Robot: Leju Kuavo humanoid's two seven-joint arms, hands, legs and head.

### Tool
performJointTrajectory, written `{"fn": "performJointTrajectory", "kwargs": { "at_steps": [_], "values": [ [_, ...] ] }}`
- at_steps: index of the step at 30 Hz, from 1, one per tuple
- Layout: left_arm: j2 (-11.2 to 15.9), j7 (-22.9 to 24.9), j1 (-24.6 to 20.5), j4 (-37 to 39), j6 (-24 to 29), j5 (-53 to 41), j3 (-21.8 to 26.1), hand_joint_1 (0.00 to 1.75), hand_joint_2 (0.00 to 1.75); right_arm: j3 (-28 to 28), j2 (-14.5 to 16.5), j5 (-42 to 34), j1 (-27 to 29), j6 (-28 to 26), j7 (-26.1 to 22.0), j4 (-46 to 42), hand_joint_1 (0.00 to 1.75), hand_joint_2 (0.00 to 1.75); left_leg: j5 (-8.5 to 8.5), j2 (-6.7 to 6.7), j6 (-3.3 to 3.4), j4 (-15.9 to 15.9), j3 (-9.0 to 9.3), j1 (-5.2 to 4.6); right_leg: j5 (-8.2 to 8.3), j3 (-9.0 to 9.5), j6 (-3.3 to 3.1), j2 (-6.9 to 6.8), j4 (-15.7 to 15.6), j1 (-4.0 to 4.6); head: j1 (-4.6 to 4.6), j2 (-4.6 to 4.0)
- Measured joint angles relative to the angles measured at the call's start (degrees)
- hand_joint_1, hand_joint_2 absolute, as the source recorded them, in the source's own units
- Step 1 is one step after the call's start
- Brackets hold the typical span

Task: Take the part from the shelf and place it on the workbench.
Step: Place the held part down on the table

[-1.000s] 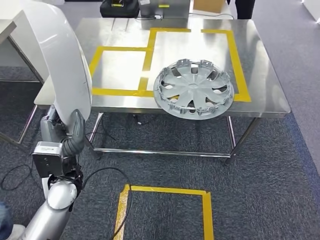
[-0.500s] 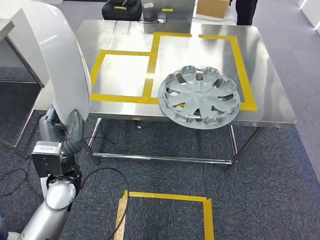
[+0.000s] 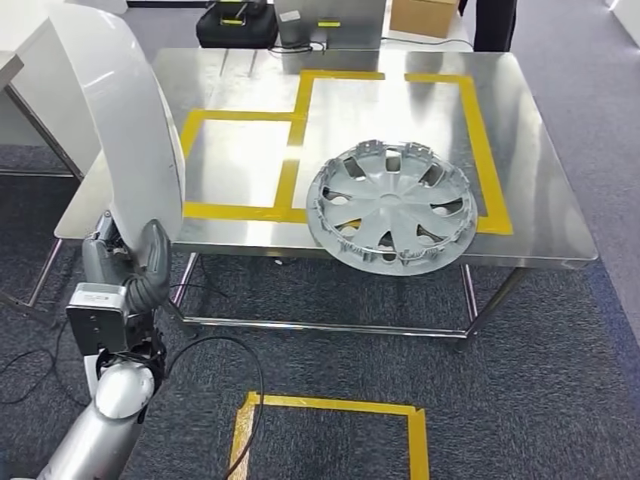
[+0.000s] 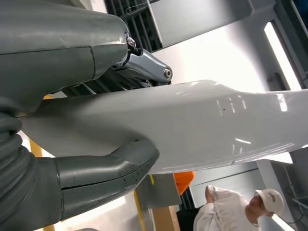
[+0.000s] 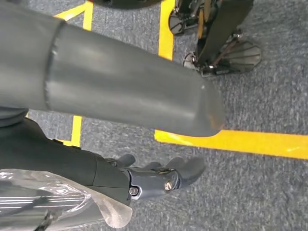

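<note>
White panel part (image 4: 203,125) sits clamped between the left hand's (image 3: 136,270) thumb and fingers (image 4: 145,72).

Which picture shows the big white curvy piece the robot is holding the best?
The head view: the white panel stands tall above the left hand, beside the workbench. The left wrist view gives a close slice of it, clamped between thumb and fingers. The right wrist view faces the floor.

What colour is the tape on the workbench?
Yellow: the tape marks rectangles on the steel workbench, best seen in the head view.
</note>
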Motion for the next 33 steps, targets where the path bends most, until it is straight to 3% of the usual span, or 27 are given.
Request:
{"fn": "performJointTrajectory", "kwargs": {
  "at_steps": [1, 3, 4, 5, 6, 8, 9, 10, 12, 15, 16, 18, 19, 20, 21, 23, 25, 30, 31, 33],
  "values": [
    [0.01, -0.01, 0.02, -0.04, 0.00, -0.02, 0.01, 1.75, 1.75, -0.01, 0.04, 0.01, -0.01, 0.00, -0.01, 0.00, 0.00, 0.00, -1.17, 0.02, -0.26, 2.88, -1.39, 0.08, -0.24, 0.37, -0.33, -0.03, -0.08, -0.06, -0.10, 0.00],
    [0.03, 0.00, 0.25, -0.07, 0.00, -0.08, 0.02, 1.75, 1.75, -0.02, 0.04, 0.02, -0.09, 0.02, -0.02, -0.01, 0.00, 0.00, -3.67, 0.02, -0.59, 10.63, -6.00, 0.18, -0.85, 0.96, -0.71, -0.02, -0.07, 0.01, -0.20, 0.00],
    [0.04, 0.01, 0.44, -0.07, -0.01, -0.10, 0.02, 1.75, 1.75, -0.02, 0.04, 0.03, -0.08, 0.04, -0.02, -0.01, 0.00, 0.00, -4.00, 0.02, -0.64, 13.44, -8.03, 0.21, -1.17, 1.31, -0.75, 0.02, -0.07, 0.06, -0.21, 0.00],
    [0.04, 0.01, 0.58, -0.07, -0.01, -0.13, 0.02, 1.75, 1.75, -0.02, 0.04, 0.04, -0.02, 0.09, -0.02, -0.01, 0.00, 0.00, -3.24, 0.02, -0.59, 14.34, -9.18, 0.20, -1.51, 1.74, -0.74, 0.07, -0.06, 0.13, -0.20, 0.00],
    [0.05, 0.02, 0.66, -0.07, -0.02, -0.16, 0.02, 1.75, 1.75, -0.02, 0.04, 0.05, 0.05, 0.14, -0.02, 0.00, 0.00, 0.00, -1.28, 0.02, -0.42, 12.99, -9.23, 0.18, -1.87, 2.28, -0.69, 0.13, -0.06, 0.19, -0.21, 0.00],
    [0.05, 0.03, 0.65, -0.07, -0.07, -0.26, 0.02, 1.75, 1.75, -0.02, 0.13, 0.09, 0.12, 0.22, -0.01, 0.03, 0.00, 0.00, 3.78, 0.05, 0.33, 6.15, -7.02, -0.02, -2.64, 3.32, -0.49, 0.19, -0.10, 0.30, -0.16, 0.00],
    [0.05, 0.05, 0.60, -0.08, -0.11, -0.32, 0.02, 1.75, 1.75, -0.02, 0.17, 0.12, 0.08, 0.24, -0.02, 0.04, 0.00, 0.00, 5.29, 0.11, 0.75, 2.79, -5.71, -0.22, -2.98, 3.69, -0.25, 0.23, -0.12, 0.35, -0.13, 0.00],
    [0.05, 0.07, 0.54, -0.08, -0.15, -0.37, 0.02, 1.75, 1.75, -0.02, 0.22, 0.14, 0.01, 0.25, -0.01, 0.05, 0.00, 0.00, 5.85, 0.16, 1.06, 0.63, -4.85, -0.43, -3.23, 3.87, 0.04, 0.23, -0.17, 0.35, -0.04, 0.00],
    [0.07, 0.14, 0.48, -0.09, -0.22, -0.46, 0.02, 1.75, 1.75, -0.02, 0.23, 0.17, -0.12, 0.26, 0.00, 0.05, 0.00, 0.00, 5.26, 0.16, 1.43, -0.71, -4.37, -0.71, -3.48, 4.08, 0.74, 0.16, -0.46, 0.32, 0.03, 0.00],
    [0.06, 0.20, 0.49, -0.18, -0.34, -0.65, 0.04, 1.75, 1.75, -0.02, 0.22, 0.21, -0.16, 0.28, 0.02, 0.05, 0.00, 0.00, 5.21, 0.08, 2.10, -1.97, -3.13, -0.21, -4.48, 3.63, 1.67, -0.02, 0.68, 0.37, 0.23, 0.00],
    [0.02, 0.21, 0.46, -0.20, -0.36, -0.71, 0.04, 1.75, 1.75, -0.01, 0.21, 0.21, -0.18, 0.30, 0.01, 0.05, 0.00, 0.00, 5.19, 0.11, 2.30, -2.33, -2.62, 0.00, -5.47, 2.31, 1.91, -0.02, 3.07, 0.36, 0.37, 0.00],
    [-0.03, 0.22, 0.46, -0.20, -0.38, -0.77, 0.04, 1.75, 1.75, 0.00, 0.21, 0.21, -0.17, 0.34, 0.01, 0.07, 0.00, 0.00, 4.81, 0.15, 2.51, -2.44, -2.22, 0.05, -7.86, -2.41, 2.24, -0.02, 10.62, 0.24, 0.53, 0.00],
    [-0.05, 0.22, 0.57, -0.20, -0.39, -0.76, 0.03, 1.75, 1.75, 0.01, 0.21, 0.22, -0.10, 0.37, 0.01, 0.07, 0.00, 0.00, 4.54, 0.13, 2.55, -2.43, -2.03, 0.04, -8.33, -4.85, 2.37, -0.03, 13.78, 0.19, 0.55, 0.00],
    [-0.06, 0.24, 0.68, -0.20, -0.40, -0.76, 0.03, 1.75, 1.75, 0.00, 0.21, 0.21, 0.00, 0.39, 0.02, 0.07, 0.00, 0.00, 4.19, 0.09, 2.54, -2.42, -1.72, 0.05, -7.72, -6.49, 2.47, -0.04, 15.17, 0.17, 0.55, 0.00],
    [-0.07, 0.25, 0.78, -0.20, -0.42, -0.76, 0.02, 1.75, 1.75, -0.01, 0.20, 0.21, 0.09, 0.39, 0.02, 0.07, 0.00, 0.00, 3.81, 0.03, 2.50, -2.42, -1.26, 0.08, -5.99, -6.98, 2.49, -0.04, 14.39, 0.17, 0.56, 0.00],
    [-0.09, 0.27, 0.85, -0.20, -0.43, -0.77, 0.02, 1.75, 1.75, -0.02, 0.15, 0.20, 0.17, 0.39, -0.01, 0.05, 0.00, 0.00, 2.78, -0.03, 2.21, -2.43, 0.05, 0.16, -0.71, -4.83, 2.43, -0.07, 7.48, 0.18, 0.56, 0.00],
    [-0.11, 0.30, 0.74, -0.20, -0.44, -0.79, 0.02, 1.75, 1.75, -0.01, 0.10, 0.20, 0.06, 0.41, -0.07, 0.07, 0.00, 0.00, 1.78, -0.05, 1.64, -2.37, 0.83, -0.01, 1.58, -1.88, 2.03, -0.03, 1.58, 0.29, 0.61, 0.00],
    [-0.14, 0.38, 0.53, -0.21, -0.54, -0.80, -0.03, 1.75, 1.75, -0.01, 0.10, 0.23, 0.05, 0.47, -0.18, 0.08, 0.00, 0.00, 0.20, 0.06, 0.30, -1.56, 1.17, -0.12, 0.02, -0.12, 0.13, 0.10, 0.00, 0.20, 0.15, 0.00],
    [-0.13, 0.38, 0.47, -0.21, -0.54, -0.80, -0.02, 1.75, 1.75, -0.02, 0.09, 0.24, 0.02, 0.46, -0.20, 0.08, 0.00, 0.00, -0.66, 0.10, 0.01, 0.50, 0.25, -0.06, -0.22, 0.27, -0.20, 0.09, -0.09, 0.09, 0.09, 0.00],
    [-0.12, 0.38, 0.47, -0.21, -0.54, -0.79, -0.02, 1.75, 1.75, -0.02, 0.08, 0.26, -0.03, 0.46, -0.22, 0.08, 0.00, 0.00, -3.18, 0.14, -0.39, 7.82, -3.94, 0.04, -0.86, 0.93, -0.65, 0.06, -0.13, 0.10, -0.10, 0.00]
  ]
}}
